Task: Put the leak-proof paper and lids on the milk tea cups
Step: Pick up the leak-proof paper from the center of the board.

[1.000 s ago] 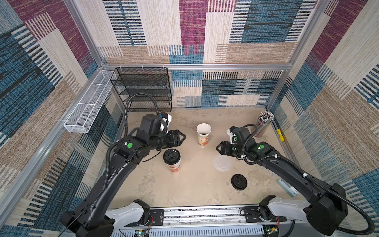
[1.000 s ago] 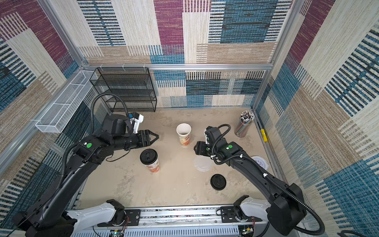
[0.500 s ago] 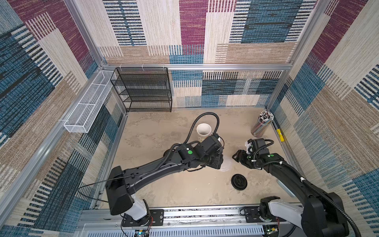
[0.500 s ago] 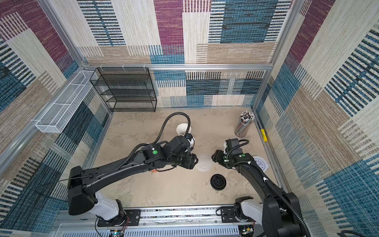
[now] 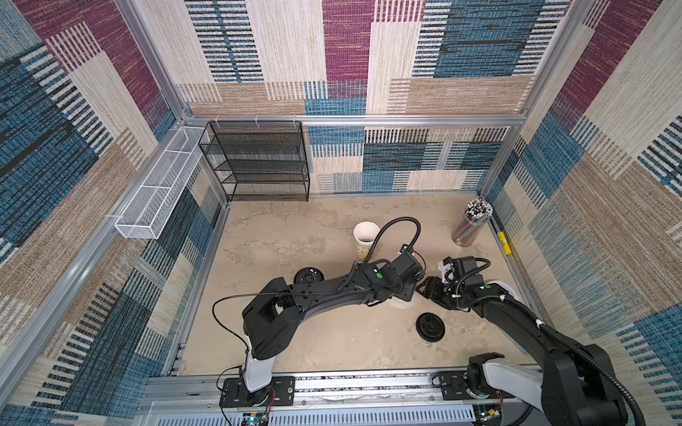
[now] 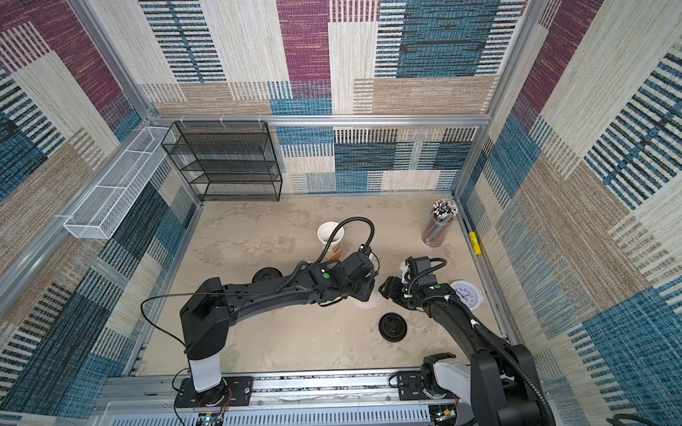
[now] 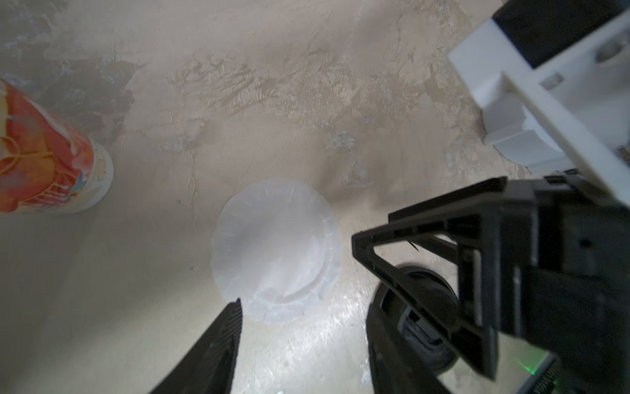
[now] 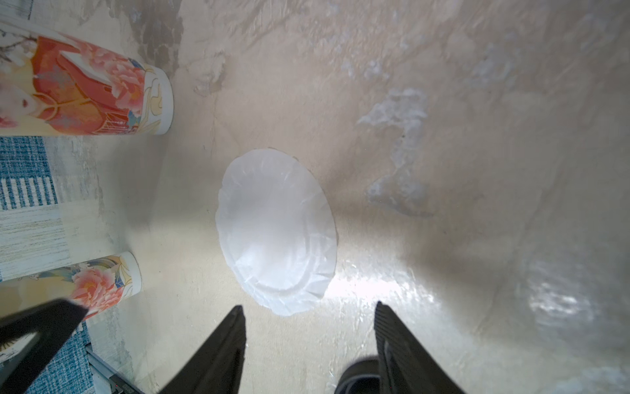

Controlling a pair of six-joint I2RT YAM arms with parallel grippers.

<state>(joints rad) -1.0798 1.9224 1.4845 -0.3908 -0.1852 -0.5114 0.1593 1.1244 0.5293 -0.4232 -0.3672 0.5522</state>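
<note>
The leak-proof paper (image 7: pixel 276 252) (image 8: pixel 276 232) lies flat on the table as a thin whitish round sheet, and in both top views only its edge (image 5: pixel 400 303) (image 6: pixel 367 303) shows. My left gripper (image 7: pixel 301 303) (image 5: pixel 411 291) is open just short of the sheet. From the opposite side my right gripper (image 8: pixel 308 307) (image 5: pixel 424 289) faces it, open and empty. An uncovered milk tea cup (image 5: pixel 366 239) (image 6: pixel 331 239) (image 8: pixel 85 92) stands behind them. The other cup (image 8: pixel 85 279) wears a black lid (image 5: pixel 309 276); my left arm hides its body in both top views.
A loose black lid (image 5: pixel 430 326) (image 6: pixel 393 326) lies in front of the right gripper. A clear holder of striped straws (image 5: pixel 472 225) stands at the back right, and a white clock (image 6: pixel 467 298) lies beside the right arm. A black wire rack (image 5: pixel 258 162) stands at the back left.
My left arm has swung from beside the lidded cup across to the paper. The right gripper has drawn back to the right and now faces the left one over the sheet.
</note>
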